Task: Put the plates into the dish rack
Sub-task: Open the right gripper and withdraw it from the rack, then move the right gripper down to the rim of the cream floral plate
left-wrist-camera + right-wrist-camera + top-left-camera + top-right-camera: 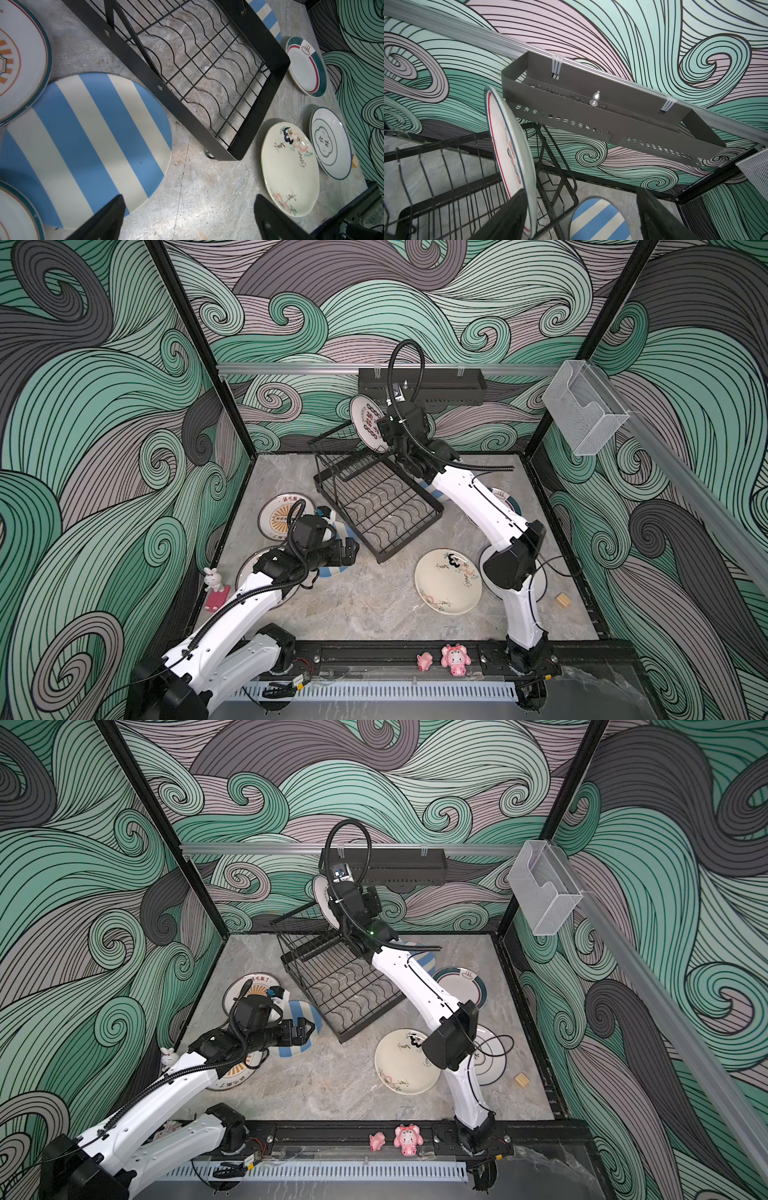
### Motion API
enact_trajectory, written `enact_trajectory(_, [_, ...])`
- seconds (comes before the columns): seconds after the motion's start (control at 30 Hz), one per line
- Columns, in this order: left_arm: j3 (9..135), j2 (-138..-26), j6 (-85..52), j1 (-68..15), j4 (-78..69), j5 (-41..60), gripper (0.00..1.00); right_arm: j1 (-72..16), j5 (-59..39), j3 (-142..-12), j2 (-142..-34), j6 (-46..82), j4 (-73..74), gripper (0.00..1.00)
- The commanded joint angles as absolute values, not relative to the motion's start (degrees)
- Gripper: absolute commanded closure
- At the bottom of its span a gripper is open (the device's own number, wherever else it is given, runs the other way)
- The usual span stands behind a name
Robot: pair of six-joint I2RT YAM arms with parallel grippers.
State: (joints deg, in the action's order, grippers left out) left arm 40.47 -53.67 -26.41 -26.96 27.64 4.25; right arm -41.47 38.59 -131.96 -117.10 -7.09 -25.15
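Right gripper — hangs high at the back end of the dish rack, level with the raised upper basket. Gapes wide; clamps nothing.

Red-lettered plate — stands on edge in the upper basket, leaning a little. Sits just inside one finger of the right gripper; cannot tell whether touching.

Left gripper — hovers low over the marble table, near the left rim of the rack's lower tray. Spread wide, nothing between the fingers.

Blue-cream striped plate — lies flat on the table, just beside the tray rim, partly beneath the left gripper in both top views.

Second striped plate — lies flat behind the rack, below the right gripper, half hidden by the right arm.

Orange-sunburst plate — lies flat at the left, edge against the blue-cream striped plate.

Second orange-sunburst plate — mostly covered by the left arm.

Cream plate with drawings — lies flat near the tray's front corner.

Black-ringed plate — lies just beside the cream one, toward the right wall.

Teal-rimmed plate — lies flat to the right of the rack, apart from it.
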Motion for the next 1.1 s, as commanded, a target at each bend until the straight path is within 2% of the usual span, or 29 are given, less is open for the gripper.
enact_trajectory(0.0, [43.72,-52.32,-25.53,-26.98,30.87,1.28,0.01,-39.59,30.54,-126.74,-107.71,-4.02,-29.18,0.15])
enact_trajectory(0.2, [44.42,-51.69,-25.6,-26.85,31.7,0.45,0.01,-35.82,16.9,-102.77,-89.82,1.84,-30.9,0.09])
enact_trajectory(0.4, [44.06,-53.1,-25.78,-26.81,30.18,2.05,0.01,-31.0,8.52,-75.67,-70.61,9.46,-30.75,0.05])
enact_trajectory(0.47, [44.03,-53.46,-25.97,-26.81,29.76,3.27,0.01,-30.06,6.63,-69.42,-67.1,11.06,-33.38,0.04])
enact_trajectory(0.63, [42.03,-53.26,-26.35,-26.81,27.45,5.83,0.01,-29.31,5.92,-56.06,-61.34,15.53,-38.74,0.03])
enact_trajectory(0.83, [39.68,-52.2,-28.12,-26.81,28.3,8.1,0.01,-27.98,5.39,-46.57,-55.37,21.16,-42.08,0.03])
enact_trajectory(1.07, [33.33,-50.07,-31.38,-26.85,24.97,12.19,0.01,-25.69,3.65,-40.67,-57.4,23.6,-41.34,0.03])
